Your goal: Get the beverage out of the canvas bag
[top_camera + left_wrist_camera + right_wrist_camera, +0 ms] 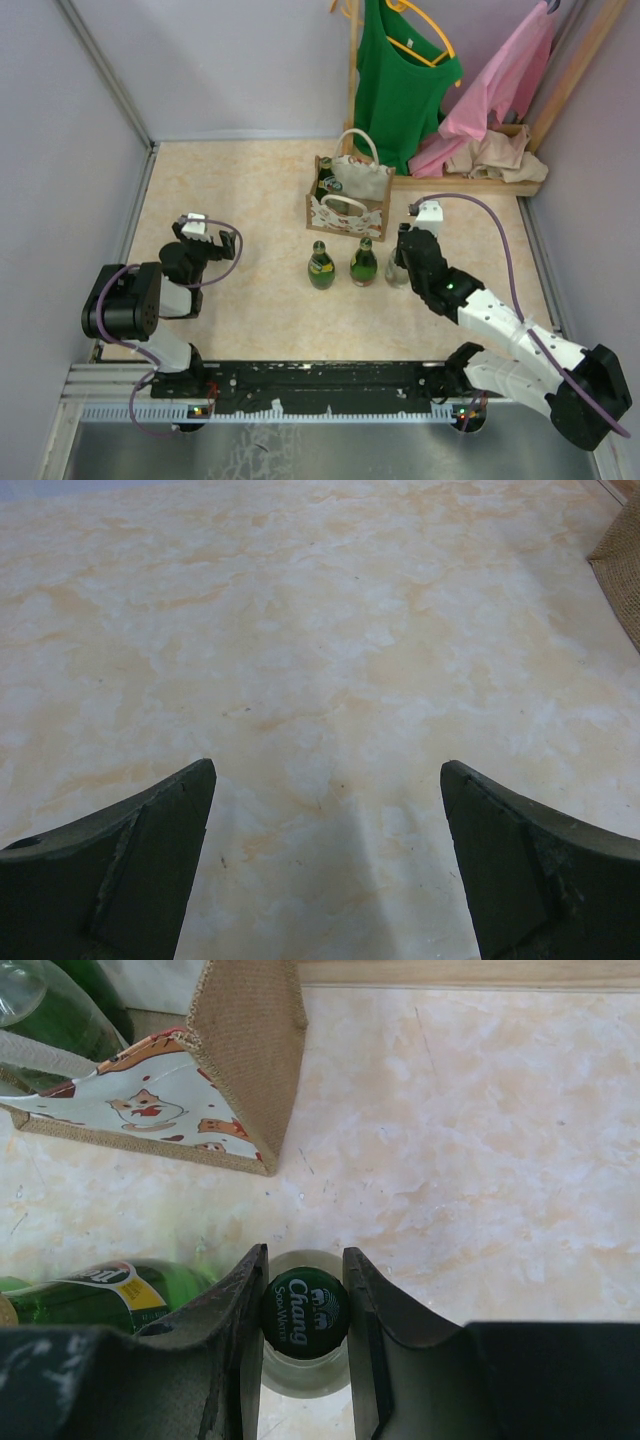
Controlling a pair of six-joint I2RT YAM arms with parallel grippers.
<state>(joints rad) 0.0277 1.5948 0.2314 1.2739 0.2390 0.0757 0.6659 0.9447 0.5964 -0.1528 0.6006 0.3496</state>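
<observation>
Clear glass bottle (305, 1312) standing upright, green cap up, right pincer (305, 1252) clamped on its cap, left pincer (328, 765) open

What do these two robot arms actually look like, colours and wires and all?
The left arm and right arm are chunky black joints linked by white shells. A purple cable loops along each. The right arm shows a small green light. The left gripper and right gripper have two dark, wedge-shaped fingers each.
</observation>
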